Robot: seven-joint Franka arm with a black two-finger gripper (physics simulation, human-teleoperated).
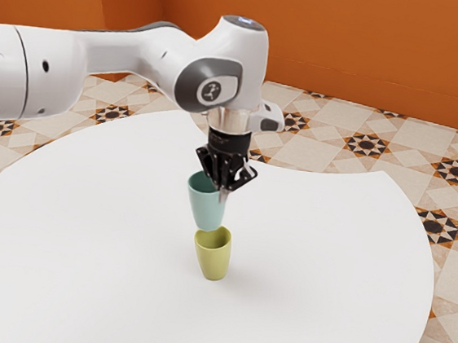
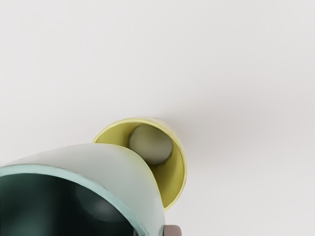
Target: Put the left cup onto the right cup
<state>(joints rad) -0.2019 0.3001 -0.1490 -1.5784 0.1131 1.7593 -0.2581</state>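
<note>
White tabletop (image 1: pixel 78 279), orange walls, and we're holding the teal cup (image 1: pixel 206 206) by its rim, gripper (image 1: pixel 226 185) clamped on it, just above the yellow cup (image 1: pixel 213 256). We're at the stacking step: next, probably centring over that mouth, lowering gently, then releasing.

Round white table (image 1: pixel 77 287), patterned tile floor (image 1: pixel 355 144) — orange walls (image 1: pixel 375 31) behind

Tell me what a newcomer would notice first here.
The black gripper holds a teal cup by its rim, hanging just above a yellow-green cup that stands upright near the middle of the round white table. Next come the orange wall and the patterned tile floor behind.
</note>
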